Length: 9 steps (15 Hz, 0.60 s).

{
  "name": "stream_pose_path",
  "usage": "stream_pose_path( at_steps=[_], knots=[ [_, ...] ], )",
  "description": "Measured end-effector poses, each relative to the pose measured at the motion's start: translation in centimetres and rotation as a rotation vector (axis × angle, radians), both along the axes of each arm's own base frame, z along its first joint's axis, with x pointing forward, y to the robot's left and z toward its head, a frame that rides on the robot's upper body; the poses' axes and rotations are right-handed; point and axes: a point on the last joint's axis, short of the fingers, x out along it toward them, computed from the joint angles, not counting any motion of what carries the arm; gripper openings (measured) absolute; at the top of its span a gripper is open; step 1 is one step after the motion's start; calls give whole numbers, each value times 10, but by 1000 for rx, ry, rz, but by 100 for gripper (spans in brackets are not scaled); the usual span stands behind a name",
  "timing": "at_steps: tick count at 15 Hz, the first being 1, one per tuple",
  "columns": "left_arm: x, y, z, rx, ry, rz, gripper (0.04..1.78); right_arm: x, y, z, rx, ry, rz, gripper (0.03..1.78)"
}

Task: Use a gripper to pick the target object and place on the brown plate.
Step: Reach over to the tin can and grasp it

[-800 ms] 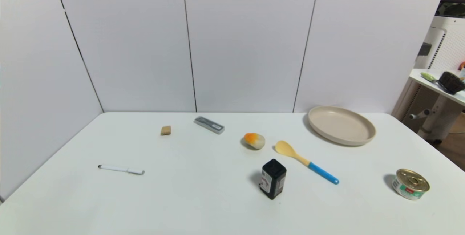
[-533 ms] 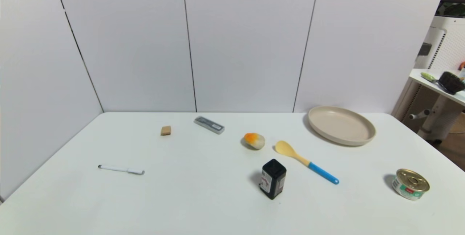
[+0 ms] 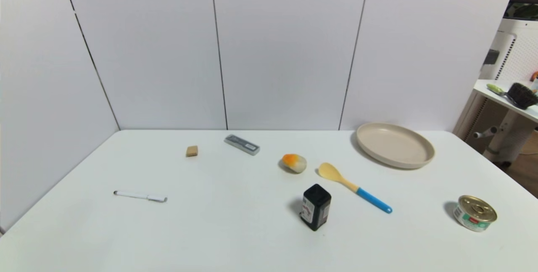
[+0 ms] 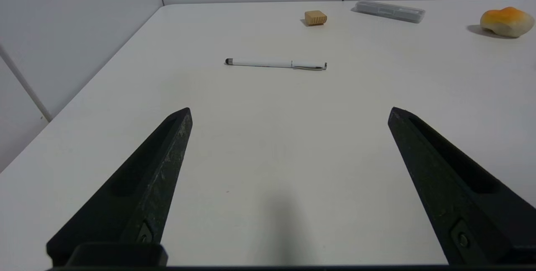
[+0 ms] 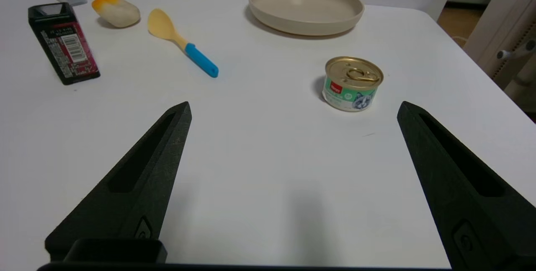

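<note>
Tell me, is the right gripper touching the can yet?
Apart. The right wrist view shows the right gripper open, with bare table between its fingertips and the can, which stands farther off.

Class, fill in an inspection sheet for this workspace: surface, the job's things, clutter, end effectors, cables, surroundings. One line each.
Surface: white table, bare near the robot.
Job's things: tin can upright near the right edge; beige plate empty, far right.
Clutter: black bottle, spoon, orange-white lump, grey case, wooden block, pen.
End effectors: left end effector open, over bare table, facing the pen; right end effector open, short of the can.
Cables: nothing seen.
Surroundings: white wall panels; side table to the right.
</note>
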Motion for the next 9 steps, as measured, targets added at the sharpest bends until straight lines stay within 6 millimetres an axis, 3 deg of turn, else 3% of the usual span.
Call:
stream_pose_path(
  at_steps=[5,9],
  knots=[
    [0,0,0,1,0,0,169,34,0,70,71,128,-20,170],
    [0,0,0,1,-1,0,169,90,-4,158,173,273,-86,170]
  ],
)
